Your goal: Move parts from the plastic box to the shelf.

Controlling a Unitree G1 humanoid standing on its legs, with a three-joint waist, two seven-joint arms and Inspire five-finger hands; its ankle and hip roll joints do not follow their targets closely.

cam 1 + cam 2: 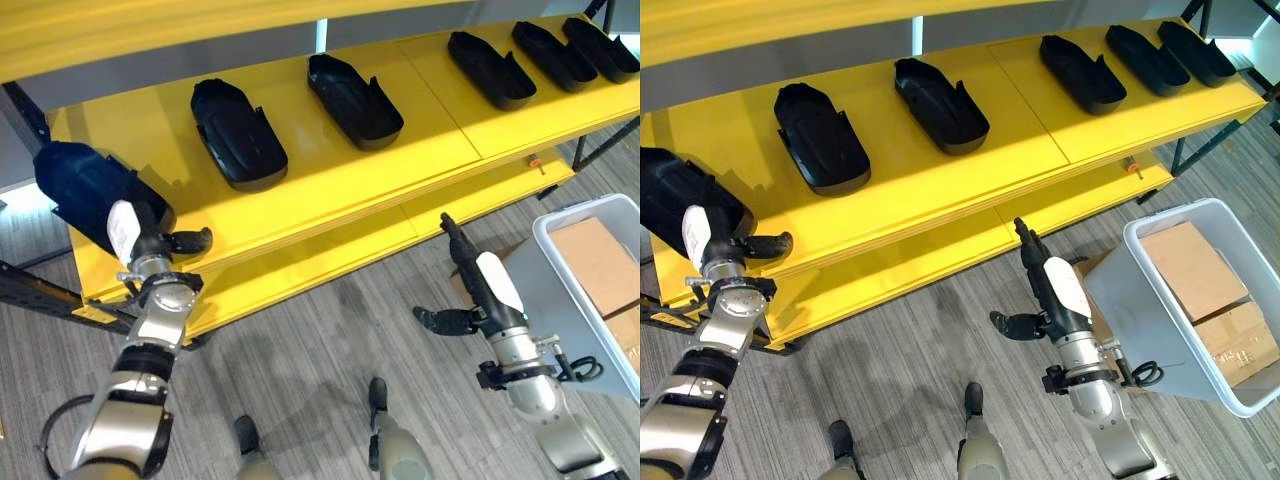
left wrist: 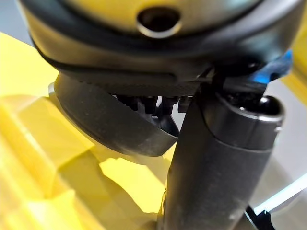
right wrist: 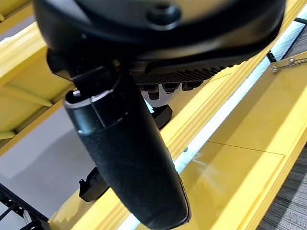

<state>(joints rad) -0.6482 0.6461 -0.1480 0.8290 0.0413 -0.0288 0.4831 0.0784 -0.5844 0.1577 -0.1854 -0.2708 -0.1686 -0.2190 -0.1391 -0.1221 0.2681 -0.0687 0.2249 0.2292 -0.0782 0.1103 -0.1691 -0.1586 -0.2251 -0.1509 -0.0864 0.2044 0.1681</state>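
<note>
At the left end of the yellow shelf (image 1: 400, 170), my left hand (image 1: 135, 232) is up against a black moulded part (image 1: 85, 185), which rests on the shelf's left edge. Its thumb (image 2: 216, 167) sticks out sideways, clear of the part (image 2: 110, 124). Several more black parts (image 1: 238, 135) lie in a row along the shelf top. My right hand (image 1: 490, 285) hangs open and empty in front of the lower shelf, fingers straight and thumb (image 3: 129, 158) spread. The grey plastic box (image 1: 1140, 290) stands at the right on the floor.
Two cardboard cartons (image 1: 1185, 265) lie inside the plastic box. A lower yellow shelf board (image 1: 330, 260) runs under the top one. A small orange item (image 1: 536, 161) sits at the shelf's front edge. Grey carpet floor (image 1: 330, 340) lies between the shelf and me.
</note>
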